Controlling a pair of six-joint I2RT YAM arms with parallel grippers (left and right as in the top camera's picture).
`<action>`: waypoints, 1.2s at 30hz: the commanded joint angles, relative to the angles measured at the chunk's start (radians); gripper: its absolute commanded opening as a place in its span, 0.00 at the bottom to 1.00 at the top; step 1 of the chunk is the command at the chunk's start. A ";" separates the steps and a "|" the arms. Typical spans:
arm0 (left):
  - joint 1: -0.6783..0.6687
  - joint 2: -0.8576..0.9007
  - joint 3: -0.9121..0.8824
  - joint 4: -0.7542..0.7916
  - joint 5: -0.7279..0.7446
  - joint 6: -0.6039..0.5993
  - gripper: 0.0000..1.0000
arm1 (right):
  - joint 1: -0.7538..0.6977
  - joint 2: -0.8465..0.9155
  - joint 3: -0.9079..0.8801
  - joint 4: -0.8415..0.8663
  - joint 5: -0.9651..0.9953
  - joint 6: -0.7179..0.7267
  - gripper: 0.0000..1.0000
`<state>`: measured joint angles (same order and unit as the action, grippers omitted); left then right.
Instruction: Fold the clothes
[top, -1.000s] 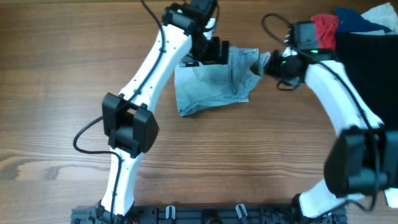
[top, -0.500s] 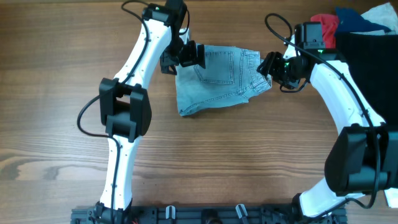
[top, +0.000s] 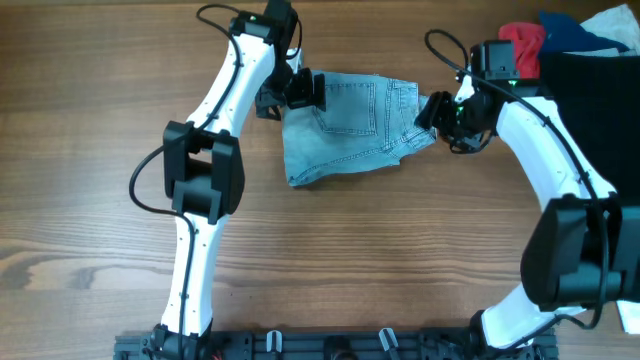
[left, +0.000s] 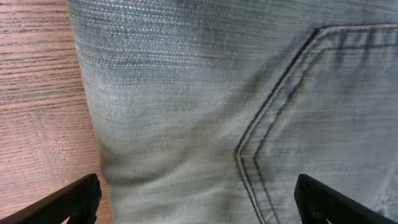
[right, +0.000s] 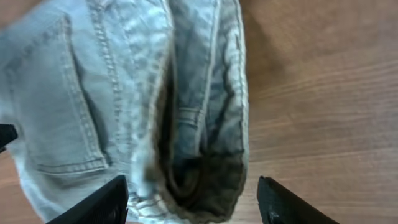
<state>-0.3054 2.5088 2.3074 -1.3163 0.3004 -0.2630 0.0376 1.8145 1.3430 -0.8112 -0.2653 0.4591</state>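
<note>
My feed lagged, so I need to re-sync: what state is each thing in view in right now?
denim shorts, lying on the table, back pocket up, waistband end bunched, gripped by neither arm.
left gripper, open, over the shorts beside the pocket.
right gripper, open, at the bunched waistband.
pile of other clothes, heaped at the far right, apart from both grippers.

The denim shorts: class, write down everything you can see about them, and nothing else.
The shorts are light-blue washed denim with a visible weave and a double-stitched back pocket. They lie rumpled but roughly flat, pocket side up, on the wooden table, the waistband bunched and gaping at the right end. The open left gripper sits at their left edge, the open right gripper at the right; actual contact cannot be told.
</note>
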 joint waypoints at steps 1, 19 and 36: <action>0.007 0.063 0.013 0.000 -0.010 0.024 1.00 | 0.004 0.038 -0.012 -0.021 -0.054 0.007 0.67; 0.030 0.005 0.014 -0.050 -0.010 0.024 0.04 | 0.083 0.121 -0.012 0.074 -0.064 0.042 0.04; 0.101 -0.038 0.014 -0.166 -0.161 0.020 1.00 | 0.083 0.097 -0.012 -0.032 0.048 0.100 0.68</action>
<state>-0.2111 2.5000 2.3100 -1.4792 0.1532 -0.2447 0.1192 1.9171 1.3334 -0.8242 -0.2787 0.5537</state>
